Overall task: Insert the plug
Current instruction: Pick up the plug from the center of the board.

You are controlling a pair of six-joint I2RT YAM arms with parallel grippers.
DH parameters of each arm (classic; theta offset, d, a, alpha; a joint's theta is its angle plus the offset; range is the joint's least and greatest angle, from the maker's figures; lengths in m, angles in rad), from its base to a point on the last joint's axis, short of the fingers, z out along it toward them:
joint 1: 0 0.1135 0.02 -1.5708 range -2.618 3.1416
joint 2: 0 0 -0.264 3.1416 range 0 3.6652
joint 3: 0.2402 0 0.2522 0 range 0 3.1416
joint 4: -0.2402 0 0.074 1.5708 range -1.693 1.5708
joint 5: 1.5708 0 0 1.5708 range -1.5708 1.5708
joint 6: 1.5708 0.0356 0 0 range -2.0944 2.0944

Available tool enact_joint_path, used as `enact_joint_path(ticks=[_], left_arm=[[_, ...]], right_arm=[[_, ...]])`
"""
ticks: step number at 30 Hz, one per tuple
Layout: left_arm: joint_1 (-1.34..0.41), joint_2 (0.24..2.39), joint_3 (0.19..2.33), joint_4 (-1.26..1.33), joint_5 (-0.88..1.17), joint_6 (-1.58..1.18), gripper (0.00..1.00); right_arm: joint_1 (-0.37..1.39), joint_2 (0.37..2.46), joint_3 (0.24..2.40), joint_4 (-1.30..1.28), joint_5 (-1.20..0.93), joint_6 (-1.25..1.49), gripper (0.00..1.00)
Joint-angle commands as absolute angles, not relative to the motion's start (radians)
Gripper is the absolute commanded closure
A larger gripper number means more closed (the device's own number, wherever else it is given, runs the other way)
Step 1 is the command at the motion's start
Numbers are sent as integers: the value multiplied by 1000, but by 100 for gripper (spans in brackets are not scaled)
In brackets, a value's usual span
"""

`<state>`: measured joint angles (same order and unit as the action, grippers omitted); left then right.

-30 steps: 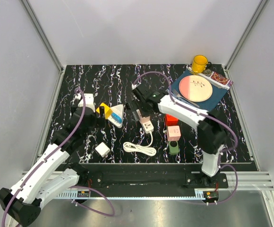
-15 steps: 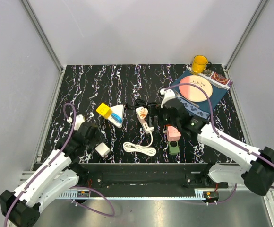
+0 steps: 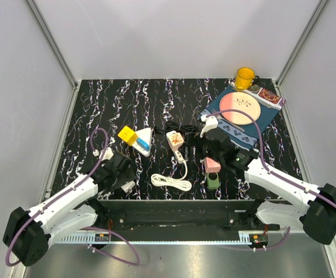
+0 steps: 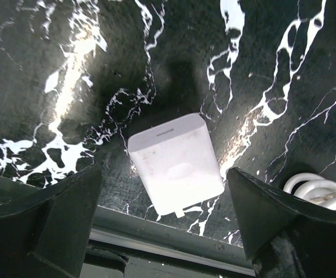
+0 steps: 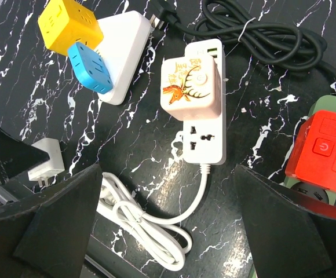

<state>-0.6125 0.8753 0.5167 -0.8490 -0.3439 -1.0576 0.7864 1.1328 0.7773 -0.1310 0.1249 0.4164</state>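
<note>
A white plug (image 4: 176, 162) lies flat on the black marbled table near its front edge, also seen as the plug (image 3: 127, 185) and the plug (image 5: 45, 165). My left gripper (image 4: 165, 231) is open, one finger on each side of the plug and touching neither side; from above the left gripper (image 3: 123, 175) is right over it. A white power strip (image 5: 204, 142) lies mid-table with a pink deer-print adapter (image 5: 190, 81) seated in it and one free socket showing below. My right gripper (image 5: 168, 231) hangs open and empty above the strip (image 3: 179, 152).
The strip's coiled white cable (image 3: 171, 183) lies by the front edge. A yellow cube (image 3: 127, 135), a blue cube (image 5: 90, 66) and a white triangular block (image 3: 143, 139) sit left of the strip. Black cable (image 5: 260, 29), red, pink and green blocks (image 3: 212, 168), plate (image 3: 238, 108), yellow mug (image 3: 244, 77).
My left gripper has travelled from beside the yellow cube down to the white plug, and its jaws have narrowed slightly. My right arm has drawn back from the strip, leaving the pink adapter on it.
</note>
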Motion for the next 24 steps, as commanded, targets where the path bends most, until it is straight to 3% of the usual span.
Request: enact_joint_path(ticks=[1,11,24], left_arm=[[-675,908,506,-799,-318,-1152,10],[-750,1015,506,-778,-353,-1216,20],[-753,1000,469,-779,-406,-1287,29]], right_arm=[[784,1144,776,-74,114,422,0],[784,1166,772,-69,81,417,0],[784,1193,767,-51,45,403,0]])
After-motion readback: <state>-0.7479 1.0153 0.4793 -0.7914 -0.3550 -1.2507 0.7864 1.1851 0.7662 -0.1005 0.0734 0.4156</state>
